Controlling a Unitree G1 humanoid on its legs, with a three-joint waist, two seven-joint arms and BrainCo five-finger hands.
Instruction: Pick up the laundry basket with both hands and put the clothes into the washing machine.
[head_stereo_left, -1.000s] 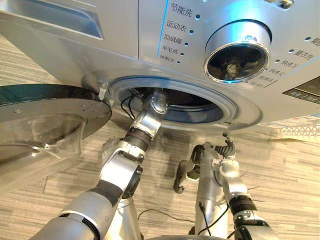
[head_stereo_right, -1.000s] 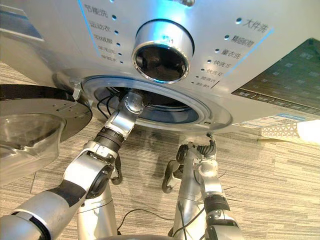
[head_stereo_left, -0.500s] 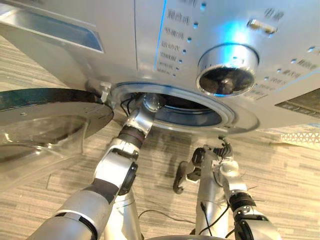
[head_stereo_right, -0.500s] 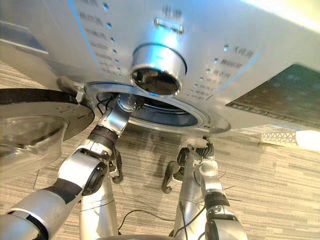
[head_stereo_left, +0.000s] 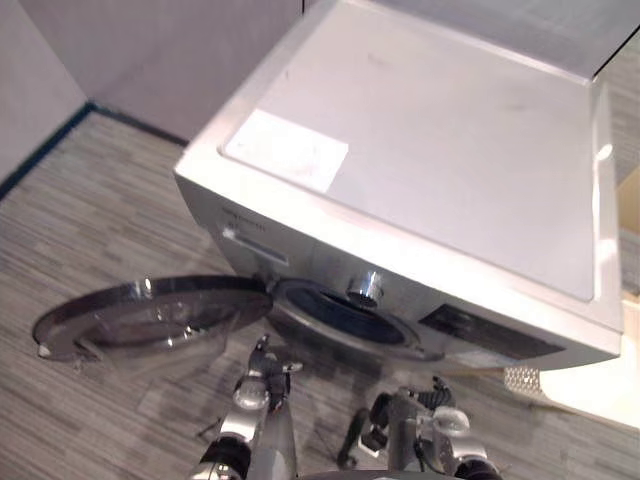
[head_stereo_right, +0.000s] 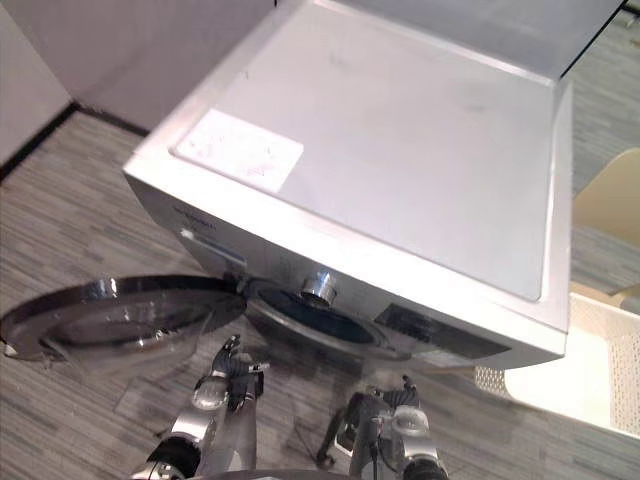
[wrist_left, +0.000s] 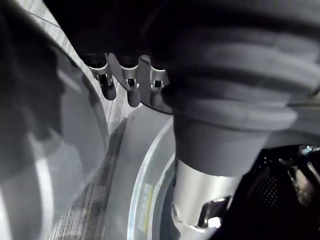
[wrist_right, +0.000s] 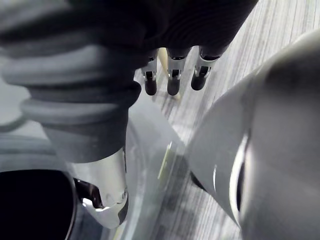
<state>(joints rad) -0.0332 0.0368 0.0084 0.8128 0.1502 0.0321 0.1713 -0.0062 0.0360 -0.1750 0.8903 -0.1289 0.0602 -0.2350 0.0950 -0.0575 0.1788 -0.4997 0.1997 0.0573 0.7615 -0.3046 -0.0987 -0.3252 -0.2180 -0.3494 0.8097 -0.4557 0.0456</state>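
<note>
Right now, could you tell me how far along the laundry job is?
Done: the round glass door of the silver washing machine stands open. In hand: nothing; the left hand and right hand hang open below the dark drum opening. The white perforated laundry basket sits on a tan chair right of the machine. Left: drum contents too dark to tell, so loading is unconfirmed.

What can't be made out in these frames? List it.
- Drum interior: head views look steeply down and the opening is dark, so whether clothes are inside can't be told.
- Laundry basket: cut off by the right edge, contents hidden.
- Left hand, right hand: dark covers crowd the wrist views and the hands are tiny in the head views, so their pose is unclear.
- Control panel print: too small.
</note>
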